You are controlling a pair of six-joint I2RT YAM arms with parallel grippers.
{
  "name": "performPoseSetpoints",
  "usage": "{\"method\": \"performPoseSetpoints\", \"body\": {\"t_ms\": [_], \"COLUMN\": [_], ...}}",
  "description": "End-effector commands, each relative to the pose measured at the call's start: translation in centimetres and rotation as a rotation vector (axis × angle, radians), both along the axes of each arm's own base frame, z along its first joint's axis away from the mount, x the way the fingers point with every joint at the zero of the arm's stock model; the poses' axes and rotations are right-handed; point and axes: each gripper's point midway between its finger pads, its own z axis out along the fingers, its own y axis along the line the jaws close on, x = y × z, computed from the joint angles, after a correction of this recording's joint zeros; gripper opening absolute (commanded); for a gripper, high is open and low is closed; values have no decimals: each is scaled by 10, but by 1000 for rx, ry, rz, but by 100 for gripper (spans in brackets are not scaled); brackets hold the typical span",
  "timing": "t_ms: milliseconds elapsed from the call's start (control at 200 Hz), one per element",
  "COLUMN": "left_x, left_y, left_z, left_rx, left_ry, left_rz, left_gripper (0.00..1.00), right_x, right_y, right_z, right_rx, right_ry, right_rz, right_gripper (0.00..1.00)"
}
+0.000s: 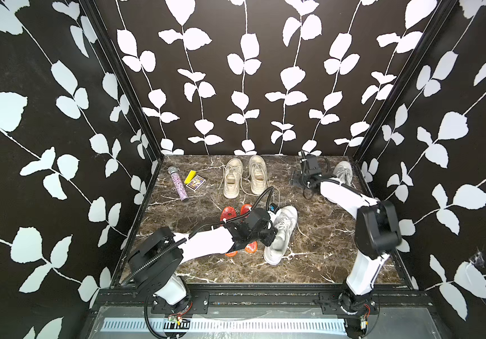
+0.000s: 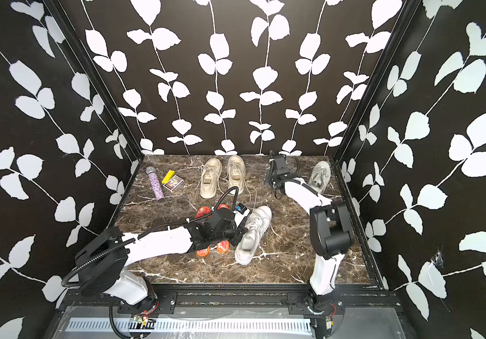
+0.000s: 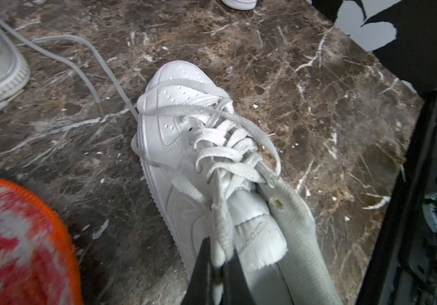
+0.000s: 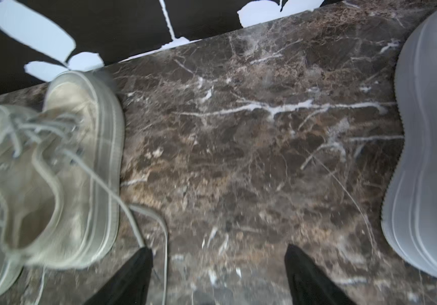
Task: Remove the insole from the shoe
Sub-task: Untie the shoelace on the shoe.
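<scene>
Side lining is seen, grey, in the white sneaker (image 1: 283,232) at mid-desk (image 1: 329,252), beside the tongue (image 3: 254,229). Left gripper (image 3: 218,258) jaws are pressed together at the upper's edge, so a regrip on the insole itself is advised. Right gripper (image 4: 216,249) jaws are spread wide, holding nothing.

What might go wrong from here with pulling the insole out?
The shut left tool seems to pinch the edge of the shoe's upper, not the insole, so pulling may drag the white leather sneaker. The open right tool isn't bracing it.
</scene>
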Motion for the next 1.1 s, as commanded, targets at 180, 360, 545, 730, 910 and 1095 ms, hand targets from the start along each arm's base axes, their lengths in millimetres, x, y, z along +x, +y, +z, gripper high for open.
{"method": "performPoseSetpoints", "body": {"t_ms": [180,360,545,730,910,1095], "left_x": [38,50,55,54,54,57], "left_y": [-11,-22,-30,-31,-24,-5], "left_z": [52,51,49,48,43,33], "left_rx": [-109,-122,-119,-124,-106,-94], "left_ry": [-103,-79,-55,-45,-43,-9], "left_rz": [168,216,226,223,244,310], "left_gripper": [0,0,0,0,0,0], "right_x": [-102,-160,-185,-180,-178,-181], "right_y": [29,57,76,72,65,14], "right_z": [17,0,-17,-35,-34,-38], "right_rx": [68,104,114,51,-26,-218], "right_ry": [1,49,95,144,140,148], "right_rz": [212,350,408,369,342,182], "right_gripper": [71,64,57,42,28,15]}}
